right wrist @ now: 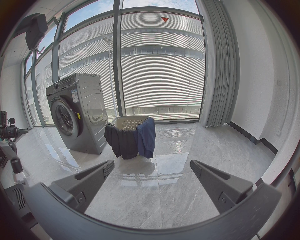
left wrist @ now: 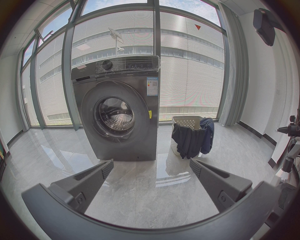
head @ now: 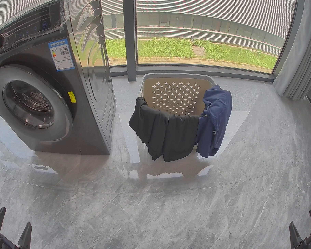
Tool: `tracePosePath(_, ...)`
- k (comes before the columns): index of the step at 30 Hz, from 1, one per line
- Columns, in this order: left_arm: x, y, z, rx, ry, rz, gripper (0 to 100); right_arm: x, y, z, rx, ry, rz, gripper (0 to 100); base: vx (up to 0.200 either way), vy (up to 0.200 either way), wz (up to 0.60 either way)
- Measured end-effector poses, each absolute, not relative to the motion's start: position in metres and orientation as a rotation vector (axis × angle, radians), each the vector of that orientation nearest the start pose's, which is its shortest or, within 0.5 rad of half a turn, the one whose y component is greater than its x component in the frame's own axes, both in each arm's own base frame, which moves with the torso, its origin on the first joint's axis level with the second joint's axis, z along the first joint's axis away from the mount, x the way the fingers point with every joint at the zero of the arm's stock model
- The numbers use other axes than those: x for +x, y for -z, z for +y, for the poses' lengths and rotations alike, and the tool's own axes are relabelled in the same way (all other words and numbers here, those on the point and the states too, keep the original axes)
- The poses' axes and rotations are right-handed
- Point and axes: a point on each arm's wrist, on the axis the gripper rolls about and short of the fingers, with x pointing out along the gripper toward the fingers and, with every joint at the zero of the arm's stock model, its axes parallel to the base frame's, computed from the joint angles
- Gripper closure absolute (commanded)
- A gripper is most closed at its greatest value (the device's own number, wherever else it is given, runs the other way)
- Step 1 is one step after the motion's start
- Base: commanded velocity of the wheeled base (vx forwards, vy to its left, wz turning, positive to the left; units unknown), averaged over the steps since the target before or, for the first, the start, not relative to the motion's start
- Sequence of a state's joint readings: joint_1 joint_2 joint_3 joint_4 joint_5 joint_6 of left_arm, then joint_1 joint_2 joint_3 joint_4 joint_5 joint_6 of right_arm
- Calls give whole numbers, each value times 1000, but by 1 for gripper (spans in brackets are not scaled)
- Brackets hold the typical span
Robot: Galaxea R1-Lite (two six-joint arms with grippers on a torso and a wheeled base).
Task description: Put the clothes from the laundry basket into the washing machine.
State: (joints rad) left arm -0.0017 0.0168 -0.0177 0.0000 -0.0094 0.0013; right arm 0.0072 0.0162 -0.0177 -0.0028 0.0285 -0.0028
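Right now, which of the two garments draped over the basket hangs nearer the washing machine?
The black garment, over the front rim of the laundry basket on the side toward the washing machine; the blue garment hangs at the opposite corner.

Both the left gripper [left wrist: 150, 163] and right gripper [right wrist: 152, 163] are matte dark grey, each with two wedge-shaped fingers [left wrist: 84, 181] tapering to points. Finely ribbed pads [left wrist: 107, 168] line the tips' inner faces, and a round recessed screw [left wrist: 222, 197] sits near each finger's base.
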Motion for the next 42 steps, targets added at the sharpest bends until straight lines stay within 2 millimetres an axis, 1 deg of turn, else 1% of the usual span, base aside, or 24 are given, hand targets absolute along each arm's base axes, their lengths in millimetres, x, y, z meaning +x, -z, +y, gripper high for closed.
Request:
tracePosePath(9, -23, -81, 0, 2, 11, 0, 0, -23, -81, 0, -2, -36, -4, 0, 0, 0, 0)
tracePosePath(21, -23, -81, 0, 2, 11, 0, 0, -23, -81, 0, -3, -36, -4, 0, 0, -200, 0)
tracePosePath(33, -23, -81, 0, 0, 11, 0, 0, -23, -81, 0, -2, -36, -4, 0, 0, 0, 0)
tracePosePath(42, -23, -81, 0, 0, 11, 0, 0, -23, -81, 0, -2, -36, -4, 0, 200, 0, 0)
